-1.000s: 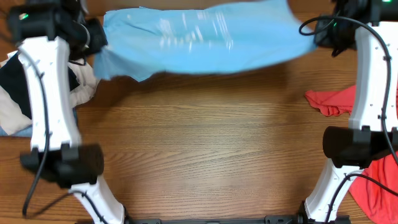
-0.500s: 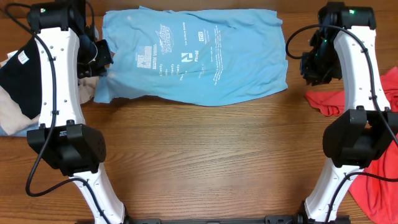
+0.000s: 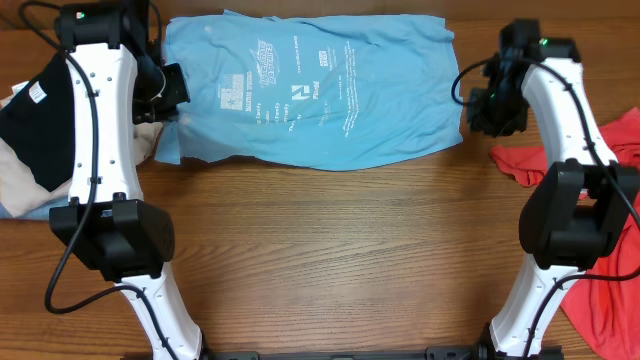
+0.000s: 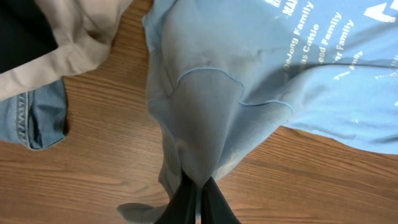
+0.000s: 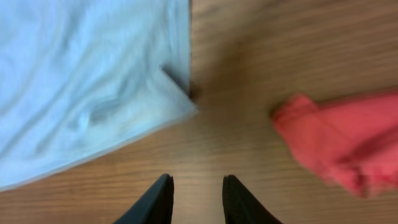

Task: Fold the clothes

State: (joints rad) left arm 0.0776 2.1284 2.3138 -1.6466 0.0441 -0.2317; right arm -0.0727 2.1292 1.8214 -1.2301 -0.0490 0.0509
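Note:
The light sky-blue T-shirt lies spread across the far middle of the table, lettering up. My left gripper is at its left edge and is shut on a bunched fold of the blue shirt, seen pinched between the fingers in the left wrist view. My right gripper is open and empty just right of the shirt's lower right corner, fingers over bare wood. The coral-red T-shirt lies crumpled at the right, also in the right wrist view.
A pile of other clothes, black, beige and denim, lies at the left edge; beige cloth and denim show in the left wrist view. More red cloth lies at the lower right. Wood tabletop fills the front.
The blue shirt, held up and blurred a second ago, now lies flat. My right gripper has let go of it and moved down and slightly away. My left gripper still holds the left edge.

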